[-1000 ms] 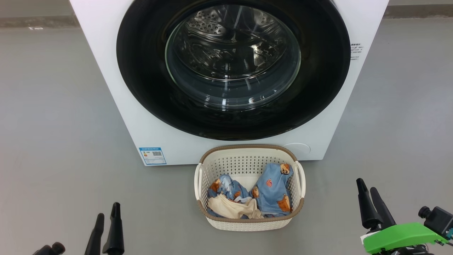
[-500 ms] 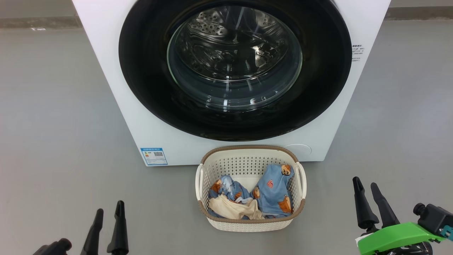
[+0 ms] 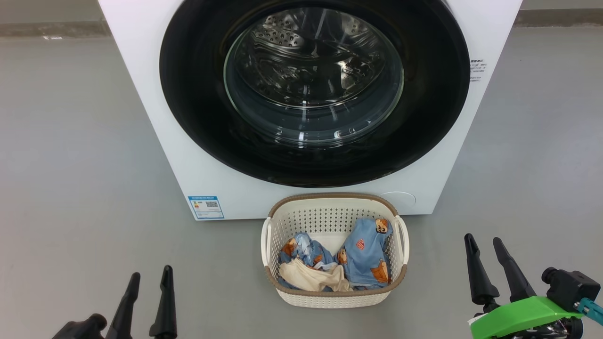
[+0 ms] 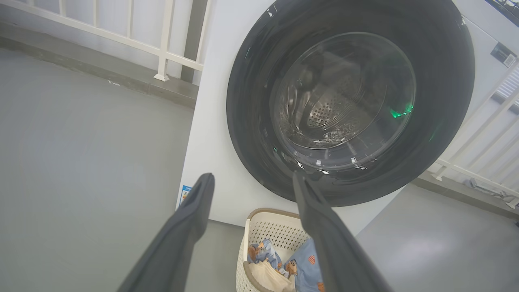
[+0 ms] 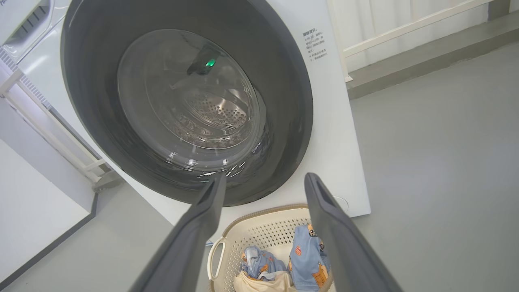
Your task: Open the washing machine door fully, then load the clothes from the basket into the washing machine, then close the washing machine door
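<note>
The white washing machine (image 3: 155, 141) stands ahead, its round black-rimmed door (image 3: 198, 117) shut flat against the front, with the steel drum visible through the glass bowl. On the floor just in front sits the cream basket (image 3: 330, 219) holding the clothes (image 3: 362, 256), blue bear-print pieces and a cream one. My left gripper (image 3: 150, 278) hovers open at the lower left, well left of the basket. At the lower right, my right gripper (image 3: 483, 242) is open too, to the right of the basket. The door (image 4: 251, 121) and basket (image 4: 269, 227) appear beyond the left gripper (image 4: 251, 178), as do the door (image 5: 292, 101) and clothes (image 5: 306, 251) beyond the right gripper (image 5: 263, 180).
Grey floor (image 3: 70, 165) stretches on both sides of the machine. A white railing (image 4: 162, 48) on a low kerb runs behind it at the left, and another railing (image 5: 405, 28) stands behind at the right. A blue label (image 3: 206, 207) marks the machine's lower front.
Both grippers have crept forward and slightly inward toward the basket. The whole picture has shifted a little, so the camera moved. Door, basket and clothes stay put.
</note>
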### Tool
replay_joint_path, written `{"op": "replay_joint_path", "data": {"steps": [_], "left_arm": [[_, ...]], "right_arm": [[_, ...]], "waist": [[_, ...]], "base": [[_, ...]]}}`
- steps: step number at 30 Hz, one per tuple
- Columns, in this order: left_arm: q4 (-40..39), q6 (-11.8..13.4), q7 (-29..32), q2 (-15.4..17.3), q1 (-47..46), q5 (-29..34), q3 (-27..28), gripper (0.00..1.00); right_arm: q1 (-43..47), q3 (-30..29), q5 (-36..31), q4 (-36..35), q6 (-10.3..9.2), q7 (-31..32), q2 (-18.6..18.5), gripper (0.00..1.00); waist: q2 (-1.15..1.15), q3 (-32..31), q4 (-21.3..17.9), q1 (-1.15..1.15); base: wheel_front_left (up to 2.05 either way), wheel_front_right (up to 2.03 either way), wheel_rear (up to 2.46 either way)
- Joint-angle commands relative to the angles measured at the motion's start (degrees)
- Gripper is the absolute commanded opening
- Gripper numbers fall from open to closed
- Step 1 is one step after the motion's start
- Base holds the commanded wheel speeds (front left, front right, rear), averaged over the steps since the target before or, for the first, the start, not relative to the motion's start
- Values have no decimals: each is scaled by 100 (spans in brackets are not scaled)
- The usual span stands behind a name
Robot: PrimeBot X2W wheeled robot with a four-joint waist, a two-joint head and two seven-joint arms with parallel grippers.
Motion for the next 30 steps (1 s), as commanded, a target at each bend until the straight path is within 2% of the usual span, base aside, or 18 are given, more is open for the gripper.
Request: {"op": "replay_joint_path", "data": {"steps": [1,25,30], "left_arm": [[-149,-48,-83,89,-199,225,139,100],[-123,-77,-381,105,-229,1787,215,100],[-85,-77,-381,96,-246,1768,254,100]], "right_arm": [[-193,51,-251,-177,28,-100,-21,100],[-107,-60,-1927,-279,33,-317,88,100],[-99,-87,-1931,-275,33,-317,106,100]], "waist": [[0,0,7,0],[0,40,48,0],[0,70,36,0]], "base": [[0,0,0],[0,0,0],[0,0,0]]}}
